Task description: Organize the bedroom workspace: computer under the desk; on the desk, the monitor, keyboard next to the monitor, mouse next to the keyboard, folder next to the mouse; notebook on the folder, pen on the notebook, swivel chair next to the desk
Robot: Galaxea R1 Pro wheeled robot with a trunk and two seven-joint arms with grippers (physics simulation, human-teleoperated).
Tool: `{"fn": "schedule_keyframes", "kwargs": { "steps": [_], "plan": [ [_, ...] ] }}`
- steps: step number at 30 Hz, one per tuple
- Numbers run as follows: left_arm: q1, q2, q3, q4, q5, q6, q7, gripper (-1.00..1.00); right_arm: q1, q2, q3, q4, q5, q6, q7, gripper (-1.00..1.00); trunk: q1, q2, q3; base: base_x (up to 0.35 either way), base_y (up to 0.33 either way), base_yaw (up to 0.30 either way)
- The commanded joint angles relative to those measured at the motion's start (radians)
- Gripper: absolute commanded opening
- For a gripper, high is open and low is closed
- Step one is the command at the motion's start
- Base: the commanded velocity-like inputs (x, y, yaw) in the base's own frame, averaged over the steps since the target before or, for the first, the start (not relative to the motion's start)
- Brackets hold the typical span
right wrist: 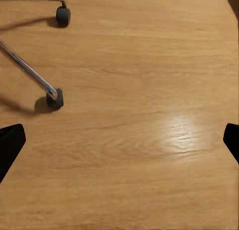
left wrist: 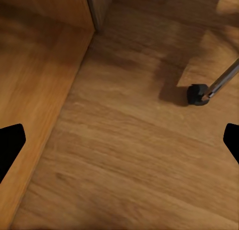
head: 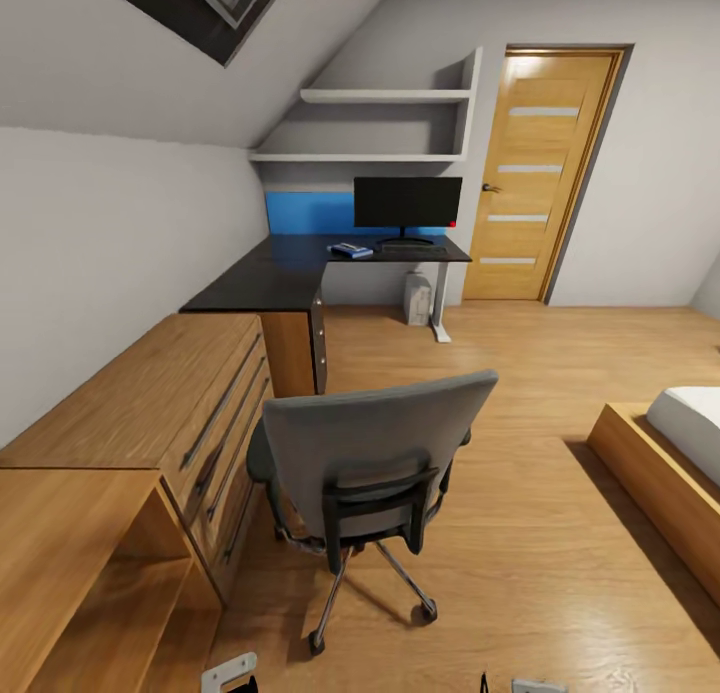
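The swivel chair [head: 370, 453] stands close in front of me with its grey back toward me, so its seat is hidden. Farther off is the black L-shaped desk [head: 270, 273]. The monitor [head: 407, 203] stands on its far wing. A small flat blue and dark thing [head: 350, 250] lies left of the monitor's foot; I cannot tell which item it is. The pale computer [head: 417, 298] sits on the floor under the desk. My left gripper [left wrist: 119, 145] and right gripper [right wrist: 119, 143] hang open over bare floor, near the chair's casters [left wrist: 197, 94] [right wrist: 55, 99].
A light wooden chest [head: 150, 403] and a lower shelf unit [head: 80, 563] line the left wall. A bed frame [head: 660, 483] sits at the right. A wooden door [head: 540, 173] is right of the desk. Open floor lies between chair, bed and desk.
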Motion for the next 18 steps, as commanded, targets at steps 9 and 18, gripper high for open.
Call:
{"fn": "schedule_keyframes", "kwargs": {
  "steps": [9,18],
  "plan": [
    [-0.001,0.001,-0.008,0.0,0.006,-0.002,0.006,1.0,0.0,-0.004,0.004,-0.007,0.001,0.042,0.05,1.0,0.035,-0.064,-0.029,0.0,0.0,0.0],
    [-0.001,0.001,-0.009,0.0,0.007,-0.002,0.006,1.0,0.07,-0.001,0.009,0.027,-0.002,0.071,0.053,1.0,0.069,-0.127,-0.057,0.0,0.0,0.0]
  ]
}}
